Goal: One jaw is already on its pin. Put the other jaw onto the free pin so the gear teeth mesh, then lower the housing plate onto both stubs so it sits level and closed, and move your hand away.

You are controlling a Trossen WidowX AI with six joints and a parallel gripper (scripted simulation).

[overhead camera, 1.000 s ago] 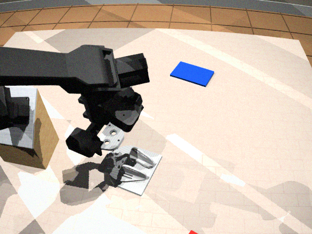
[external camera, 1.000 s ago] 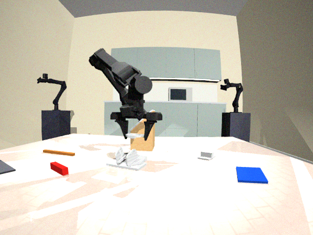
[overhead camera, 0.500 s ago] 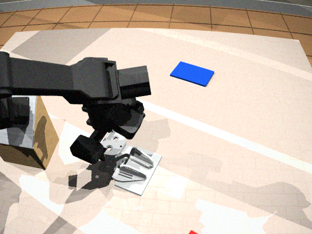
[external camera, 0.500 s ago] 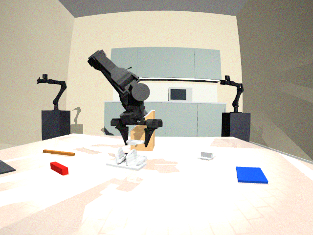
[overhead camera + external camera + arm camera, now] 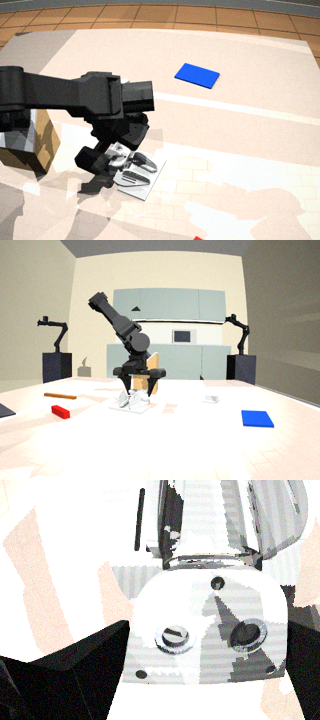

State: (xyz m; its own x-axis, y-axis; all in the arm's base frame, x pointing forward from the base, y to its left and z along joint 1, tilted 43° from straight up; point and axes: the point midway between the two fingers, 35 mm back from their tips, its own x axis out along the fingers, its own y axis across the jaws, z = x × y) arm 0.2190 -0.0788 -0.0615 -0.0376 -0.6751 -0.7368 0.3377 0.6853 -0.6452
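My gripper (image 5: pixel 118 155) (image 5: pixel 138 395) (image 5: pixel 206 628) is shut on the white housing plate (image 5: pixel 124 150) (image 5: pixel 205 655), one finger at each side edge. The plate is low over the rear of the gear assembly and looks about level. Its left ring hole shows a light and dark shape inside, and its right one is dark; I cannot tell whether the stubs are in them. Two pale jaws (image 5: pixel 146 162) (image 5: pixel 135 178) lie side by side on the white base (image 5: pixel 144 193) (image 5: pixel 140 411), pointing away from the plate. The plate and fingers hide the pins and gear teeth.
A wooden block (image 5: pixel 49 142) stands behind the arm. A blue slab (image 5: pixel 197 75) (image 5: pixel 256 418) lies far to one side, near a small white object (image 5: pixel 211 398). A red block (image 5: pixel 60 411), an orange bar (image 5: pixel 59 396) and a dark panel (image 5: pixel 4 411) lie on the other side.
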